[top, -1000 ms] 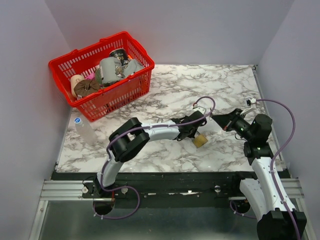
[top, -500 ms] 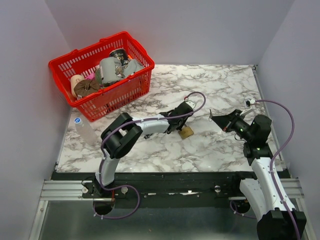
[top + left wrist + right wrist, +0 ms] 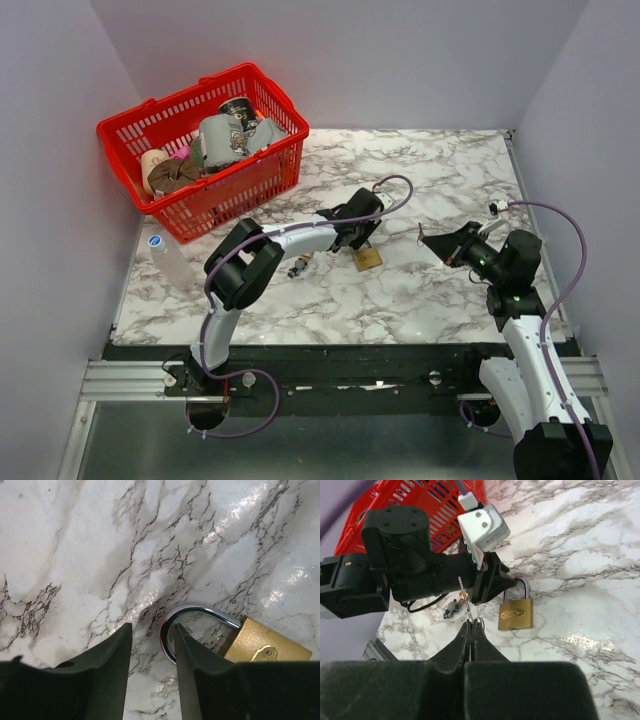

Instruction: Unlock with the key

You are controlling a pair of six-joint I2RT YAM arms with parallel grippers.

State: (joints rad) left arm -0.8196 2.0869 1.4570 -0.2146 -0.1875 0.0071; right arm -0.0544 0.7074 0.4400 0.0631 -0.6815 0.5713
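Note:
A brass padlock (image 3: 368, 258) with a silver shackle lies flat on the marble table (image 3: 440, 170). In the left wrist view its body (image 3: 265, 645) is at lower right. My left gripper (image 3: 151, 627) is open over the table, and the left bend of the shackle (image 3: 200, 611) lies in the gap beside one finger (image 3: 186, 655), ungripped. From above, that gripper (image 3: 362, 240) sits just behind the lock. My right gripper (image 3: 471, 622) is shut on the key (image 3: 465, 600). Its thin silver blade sticks up from the fingertips, and its head is hidden between the fingers. It hovers right of the lock (image 3: 428, 238).
A red basket (image 3: 240, 190) full of items stands at the back left, with a clear bottle (image 3: 165, 255) in front of it. A small grey-and-brass trinket (image 3: 297, 267) lies beside the left forearm. The side walls stand close on both sides.
The left gripper carried the padlock left and back, then opened and left it lying on the table. The trinket now shows beside the arm. The right arm barely moved.

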